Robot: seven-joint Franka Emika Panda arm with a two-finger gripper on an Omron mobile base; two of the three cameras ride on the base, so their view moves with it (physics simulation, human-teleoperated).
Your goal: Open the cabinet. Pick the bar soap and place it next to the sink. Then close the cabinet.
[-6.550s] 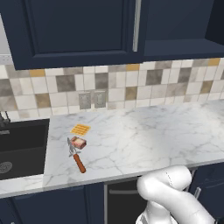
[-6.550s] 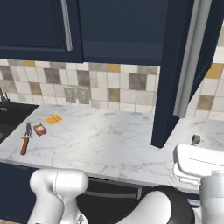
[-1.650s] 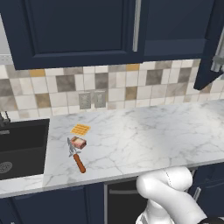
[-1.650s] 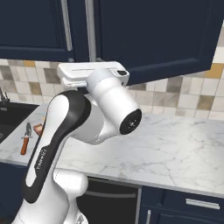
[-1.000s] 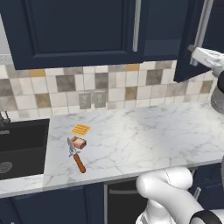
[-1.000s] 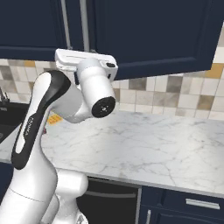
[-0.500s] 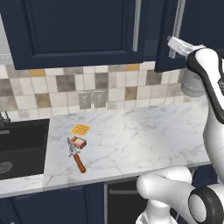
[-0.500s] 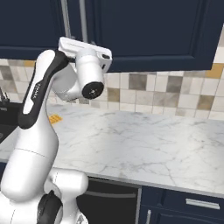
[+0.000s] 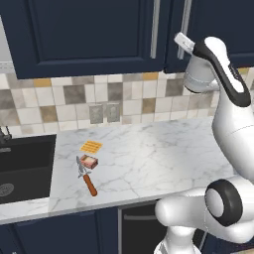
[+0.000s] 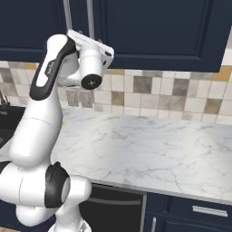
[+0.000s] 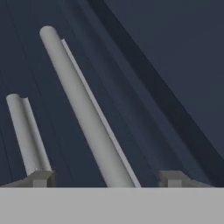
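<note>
Two navy doors: wider door point(image 9: 89, 34) left, the cabinet point(image 9: 218, 25) right, both shut; silver bar handles side by side at their meeting edges.
Counter: white marble worktop point(image 9: 149, 154) running the full width, tiled backsplash point(image 9: 119, 99) behind with an outlet plate.
Sink: dark basin point(image 9: 22, 166) set in the counter's left end, drain visible, faucet at its back edge.
Arm: raised in front of the cabinet, hand level with the lower ends of the handles.
Gripper: point(image 11: 107, 178) fingers spread wide, released, straddling a silver handle point(image 11: 83, 109) that runs up between the tips; second handle point(image 11: 26, 135) just outside the left tip. Contact with the bar: cannot tell.
Bar soap: point(image 9: 90, 161) on the counter near its left end, beside the sink, close to the orange-handled knife point(image 9: 86, 177); orange ridged square point(image 9: 91, 147) just behind it.
Change: cabinet door hung open earlier, now closed; arm has swung across to the handles within the last seconds.
</note>
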